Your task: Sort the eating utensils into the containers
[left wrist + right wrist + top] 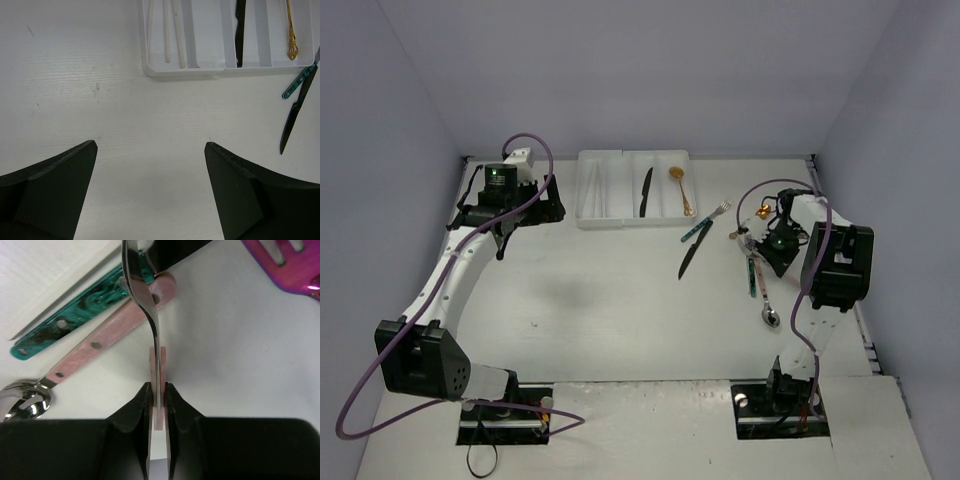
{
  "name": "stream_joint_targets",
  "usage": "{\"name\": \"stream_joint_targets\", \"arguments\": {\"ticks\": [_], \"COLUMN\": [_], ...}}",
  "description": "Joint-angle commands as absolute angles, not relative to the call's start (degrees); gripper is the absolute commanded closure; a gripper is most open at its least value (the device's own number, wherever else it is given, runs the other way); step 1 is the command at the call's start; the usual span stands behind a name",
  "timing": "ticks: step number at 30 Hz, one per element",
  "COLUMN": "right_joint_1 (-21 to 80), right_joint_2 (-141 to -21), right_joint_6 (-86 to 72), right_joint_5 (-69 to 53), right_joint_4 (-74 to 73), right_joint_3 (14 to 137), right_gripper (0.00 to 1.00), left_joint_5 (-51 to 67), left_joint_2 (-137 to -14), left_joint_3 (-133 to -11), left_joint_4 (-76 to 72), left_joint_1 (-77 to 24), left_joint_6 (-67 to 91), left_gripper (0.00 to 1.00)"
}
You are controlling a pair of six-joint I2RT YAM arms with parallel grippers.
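Note:
The white cutlery tray [588,190] stands at the back centre. It holds a black knife [646,192], a gold spoon [681,188] and pale slim pieces [167,30] in its left compartments. A teal-handled fork [705,224] and a second black knife [690,258] lie on the table right of the tray. My right gripper [158,387] is shut on the pink handle of a silver utensil [150,315] seen edge-on, low over the table. My left gripper [150,147] is open and empty above bare table left of the tray's near corner.
Beside the right gripper lie a pink-handled spoon [100,342], a teal-handled piece [75,315] and a purple iridescent fork [285,265]. The same spoon [769,312] shows in the top view. The table's right edge is close behind the right arm [835,265].

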State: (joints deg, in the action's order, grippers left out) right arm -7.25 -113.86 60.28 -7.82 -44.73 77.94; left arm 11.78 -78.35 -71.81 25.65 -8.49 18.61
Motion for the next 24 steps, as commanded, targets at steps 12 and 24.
{"name": "stream_joint_targets", "arguments": {"ticks": [12,24], "right_joint_1": [-1.0,15.3], "right_joint_2": [-101.9,-115.8], "right_joint_6": [39.8,0.9], "right_joint_5": [-26.4,-27.2], "right_joint_4": [-56.9,-28.9], "right_joint_3": [107.6,126.8], "right_gripper": [1.00,1.00], "left_joint_5": [10.2,9.1], "left_joint_2": [-76.2,-76.5], "left_joint_3": [-72.5,-74.1], "left_joint_4": [22.6,23.8], "left_joint_1": [-8.1,-8.0], "left_joint_6": [18.3,17.3], "left_gripper": [0.12,0.12]}}
